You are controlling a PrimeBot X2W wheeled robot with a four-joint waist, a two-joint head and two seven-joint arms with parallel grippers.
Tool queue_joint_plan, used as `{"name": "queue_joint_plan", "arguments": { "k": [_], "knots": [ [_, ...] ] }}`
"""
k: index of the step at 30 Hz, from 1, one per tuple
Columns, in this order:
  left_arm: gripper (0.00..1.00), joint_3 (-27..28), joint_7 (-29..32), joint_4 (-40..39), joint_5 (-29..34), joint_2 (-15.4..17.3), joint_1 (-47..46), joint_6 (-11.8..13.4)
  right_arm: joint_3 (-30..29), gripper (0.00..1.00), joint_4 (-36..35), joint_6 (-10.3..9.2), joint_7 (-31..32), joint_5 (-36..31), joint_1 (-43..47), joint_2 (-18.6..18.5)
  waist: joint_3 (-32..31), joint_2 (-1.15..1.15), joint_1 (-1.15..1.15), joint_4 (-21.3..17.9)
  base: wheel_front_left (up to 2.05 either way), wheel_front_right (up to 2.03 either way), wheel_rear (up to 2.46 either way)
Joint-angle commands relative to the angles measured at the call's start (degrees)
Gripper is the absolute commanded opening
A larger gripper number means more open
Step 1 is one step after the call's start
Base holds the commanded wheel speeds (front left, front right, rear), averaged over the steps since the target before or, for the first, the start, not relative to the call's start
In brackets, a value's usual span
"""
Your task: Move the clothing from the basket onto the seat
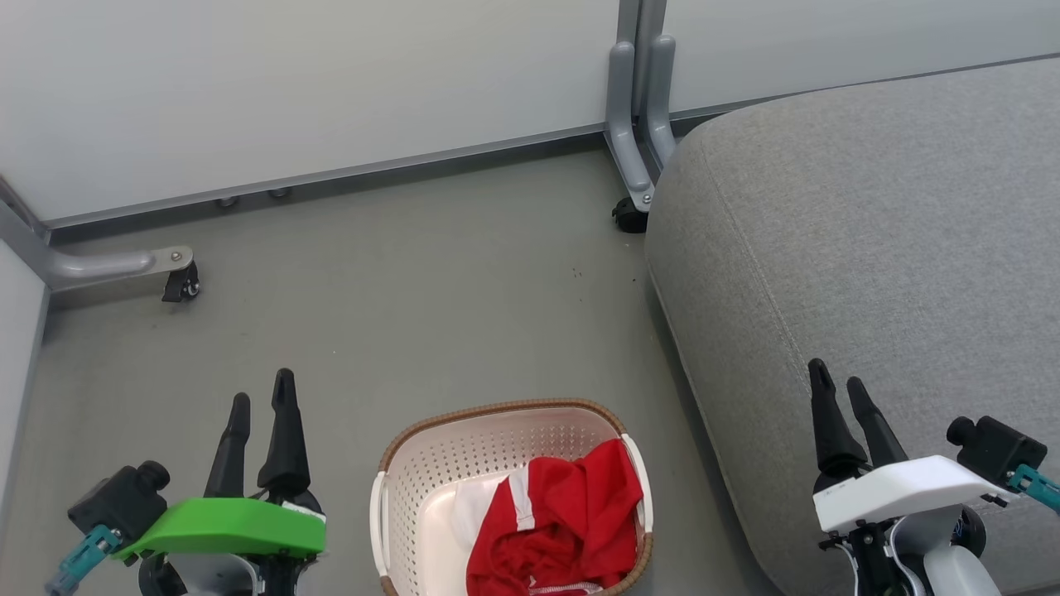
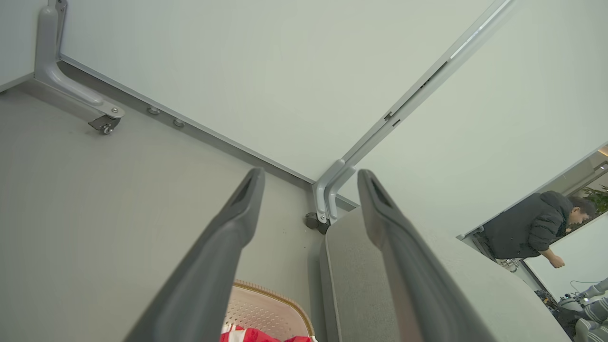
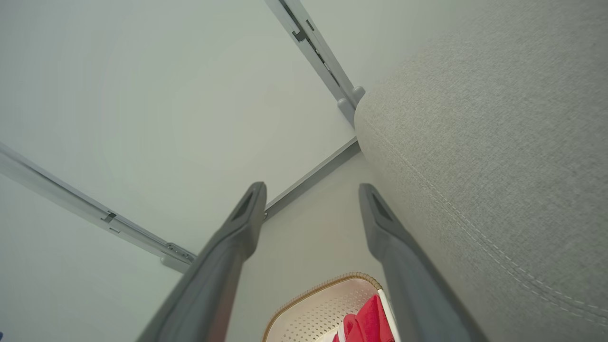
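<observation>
Head cam top-down, wrist cams low, fwd, all share basket (image 1: 464, 463)

Soft red cloth clothing (image 1: 563, 513) partly fills the perforated plastic basket (image 1: 447, 472) beside the matt, coarse-woven fabric seat (image 1: 869, 248).

The head view's bottom edge cuts off the basket (image 1: 464, 463) and seemingly part of the clothing (image 1: 571, 513).

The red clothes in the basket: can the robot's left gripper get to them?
Probably yes. The left gripper is open beside the basket, the red clothing lies uncovered in its open top, and nothing stands between them.
</observation>
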Motion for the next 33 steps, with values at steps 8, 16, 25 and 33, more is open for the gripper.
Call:
{"name": "queue_joint_plan", "arguments": {
  "k": [8,16,25,33],
  "knots": [
    [1.0,-0.71,-1.79,-1.3,6.24,0.39,0.54,-0.76,2.09,1.0,-1.48,0.02,-1.94,-7.22,0.19,-0.31,0.04,0.0,0.0,-0.35,0.0,0.0,0.0],
    [1.0,-1.72,-2.98,-1.99,10.99,0.42,0.93,-0.5,3.47,1.0,-2.04,0.02,-3.19,-12.69,0.56,-0.34,0.21,0.0,0.0,-0.69,0.0,0.0,0.0],
    [1.0,-2.63,-4.34,-2.88,16.1,0.46,1.24,0.07,4.59,1.0,-2.64,0.02,-4.52,-18.24,0.73,-0.37,0.45,0.0,0.0,-0.94,0.0,0.0,0.0],
    [1.0,-3.25,-5.37,-3.42,20.3,0.48,1.55,0.45,4.86,1.0,-3.42,0.02,-5.55,-22.04,1.14,-0.4,0.63,0.0,0.0,-1.27,0.0,0.0,0.0]
  ]
}}
